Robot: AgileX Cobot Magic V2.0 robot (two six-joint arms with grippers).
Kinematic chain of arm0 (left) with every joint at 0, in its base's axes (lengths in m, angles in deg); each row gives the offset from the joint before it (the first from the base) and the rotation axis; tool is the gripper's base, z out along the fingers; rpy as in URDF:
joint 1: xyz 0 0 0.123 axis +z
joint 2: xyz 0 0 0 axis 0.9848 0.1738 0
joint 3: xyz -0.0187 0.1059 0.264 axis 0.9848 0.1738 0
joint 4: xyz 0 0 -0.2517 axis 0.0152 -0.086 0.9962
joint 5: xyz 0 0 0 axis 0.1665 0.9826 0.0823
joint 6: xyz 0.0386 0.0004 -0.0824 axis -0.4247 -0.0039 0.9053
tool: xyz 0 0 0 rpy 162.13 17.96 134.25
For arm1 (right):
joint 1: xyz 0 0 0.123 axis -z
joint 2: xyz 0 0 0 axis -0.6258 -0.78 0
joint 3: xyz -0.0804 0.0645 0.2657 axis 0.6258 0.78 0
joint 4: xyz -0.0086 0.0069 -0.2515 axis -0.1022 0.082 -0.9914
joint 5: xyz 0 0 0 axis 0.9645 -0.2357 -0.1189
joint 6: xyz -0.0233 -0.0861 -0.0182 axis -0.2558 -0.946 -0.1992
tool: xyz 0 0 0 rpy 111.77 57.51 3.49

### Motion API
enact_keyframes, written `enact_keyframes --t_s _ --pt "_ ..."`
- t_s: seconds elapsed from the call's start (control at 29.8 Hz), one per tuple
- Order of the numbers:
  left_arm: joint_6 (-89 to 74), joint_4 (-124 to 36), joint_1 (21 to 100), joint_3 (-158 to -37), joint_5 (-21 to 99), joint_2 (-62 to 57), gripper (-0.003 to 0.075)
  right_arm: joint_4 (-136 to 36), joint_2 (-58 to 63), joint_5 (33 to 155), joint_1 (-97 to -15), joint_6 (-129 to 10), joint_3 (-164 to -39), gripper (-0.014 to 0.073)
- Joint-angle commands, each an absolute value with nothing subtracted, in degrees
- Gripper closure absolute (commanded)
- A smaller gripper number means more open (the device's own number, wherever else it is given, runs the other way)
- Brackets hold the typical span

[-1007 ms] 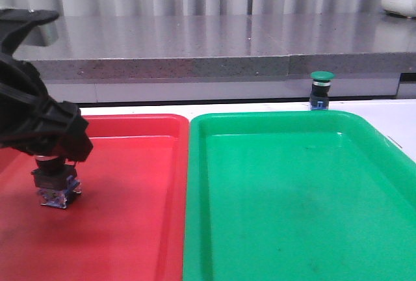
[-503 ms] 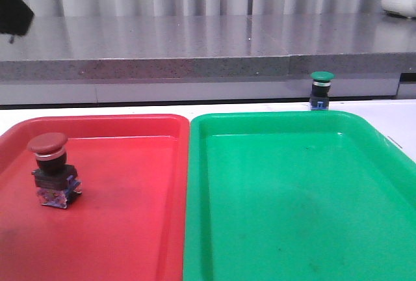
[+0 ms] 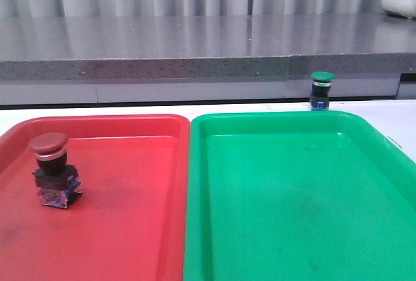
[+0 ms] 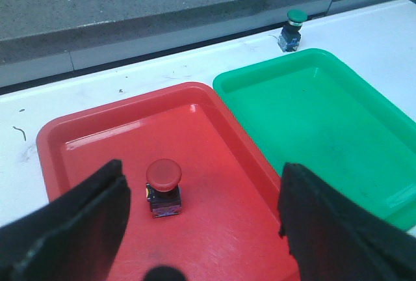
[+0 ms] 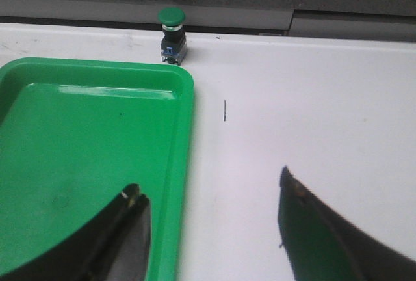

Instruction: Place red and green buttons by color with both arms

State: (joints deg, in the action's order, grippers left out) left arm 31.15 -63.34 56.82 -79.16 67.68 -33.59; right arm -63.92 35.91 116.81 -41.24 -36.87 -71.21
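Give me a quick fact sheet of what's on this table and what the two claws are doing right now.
red button: upright inside the red tray
green button: upright on the white table, just beyond the green tray, not in it
green tray contents: nothing visible
left gripper: open, above the red tray, holding nothing
right gripper: open, over the green tray's edge, holding nothing
sorting status: red placed, green not yet

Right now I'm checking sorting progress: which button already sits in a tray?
The red button, upright in the red tray; the green button stands outside, beyond the green tray.
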Motion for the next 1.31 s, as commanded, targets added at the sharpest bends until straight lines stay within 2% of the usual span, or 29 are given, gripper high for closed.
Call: enact_keyframes --t_s 0.0,0.44,0.64,0.77,1.28 --pt "31.8 -62.3 56.4 -80.7 64.1 -33.9 0.0247 -64.4 35.1 112.7 -40.8 -37.2 -73.1 0.0135" --pt "31.8 -62.3 56.4 -80.7 64.1 -33.9 0.0247 -64.4 35.1 112.6 -40.8 -37.2 -73.1 0.0135" --pt "31.8 -62.3 56.4 -80.7 64.1 -33.9 0.0247 -64.1 33.4 108.0 -40.8 -38.4 -73.3 0.0118" --pt "31.8 -62.3 56.4 -80.7 64.1 -33.9 0.0247 -63.8 26.9 108.0 -40.8 -40.7 -75.0 -0.0026" --pt "31.8 -62.3 56.4 -80.7 64.1 -33.9 0.0247 -57.4 -7.8 108.8 -42.2 -40.8 -99.1 -0.0017"
